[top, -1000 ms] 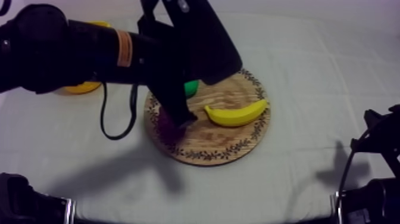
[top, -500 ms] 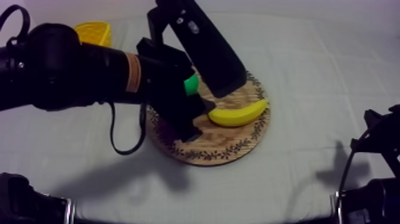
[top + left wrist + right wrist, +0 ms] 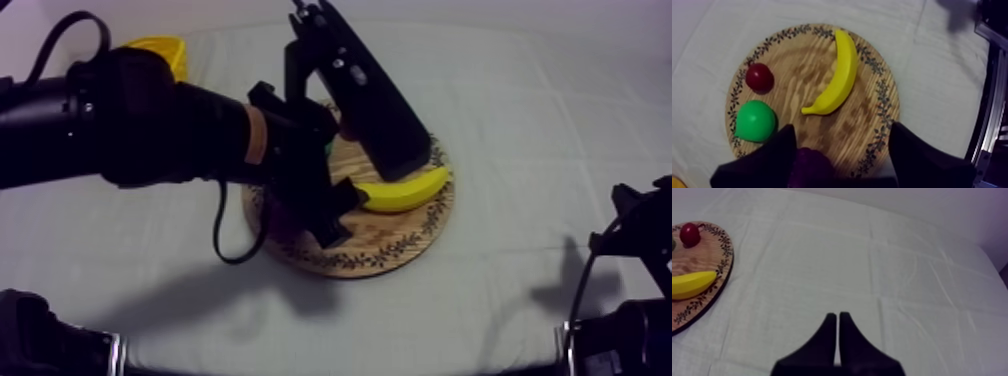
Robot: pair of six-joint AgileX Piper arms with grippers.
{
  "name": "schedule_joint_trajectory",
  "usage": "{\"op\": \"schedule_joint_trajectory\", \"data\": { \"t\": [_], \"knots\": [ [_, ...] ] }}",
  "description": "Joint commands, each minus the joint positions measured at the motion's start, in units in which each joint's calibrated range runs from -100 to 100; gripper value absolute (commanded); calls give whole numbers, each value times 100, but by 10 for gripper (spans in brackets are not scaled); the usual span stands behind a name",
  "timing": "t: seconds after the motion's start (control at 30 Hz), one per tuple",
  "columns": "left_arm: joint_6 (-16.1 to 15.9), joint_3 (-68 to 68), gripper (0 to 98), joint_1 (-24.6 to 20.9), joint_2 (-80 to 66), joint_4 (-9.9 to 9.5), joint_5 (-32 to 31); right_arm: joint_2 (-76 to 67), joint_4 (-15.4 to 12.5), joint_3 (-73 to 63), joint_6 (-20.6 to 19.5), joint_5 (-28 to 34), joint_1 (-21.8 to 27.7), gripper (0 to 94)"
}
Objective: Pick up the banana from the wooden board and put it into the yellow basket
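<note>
The left gripper (image 3: 842, 126) hangs over the wooden board (image 3: 872, 62), fingers spread wide and empty, with the grapes (image 3: 809, 167) by one finger. The banana (image 3: 834, 75) lies on the board near the pear (image 3: 754, 120) and the small red fruit (image 3: 759, 77), well apart from the yellow basket (image 3: 160, 50). The right gripper (image 3: 838, 315) has its fingers pressed together, empty.

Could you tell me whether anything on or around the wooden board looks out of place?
Nothing stands out. The banana, pear, small red fruit and grapes all lie on the wooden board, and nothing has spilled onto the cloth. The left gripper hangs open above the board, by the grapes.
</note>
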Motion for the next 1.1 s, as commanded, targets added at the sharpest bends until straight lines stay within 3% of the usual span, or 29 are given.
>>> {"op": "schedule_joint_trajectory", "data": {
  "t": [0.0,0.6,1.07],
  "knots": [
    [-69,-191,695,3,194,64,146,-2,1,2,2,1,0,3],
    [-449,-2724,664,-79,2629,467,2140,-2,1,2,2,1,0,3],
    [-454,-4478,650,-74,4022,436,3626,-2,1,2,2,1,0,3]
  ]
}}
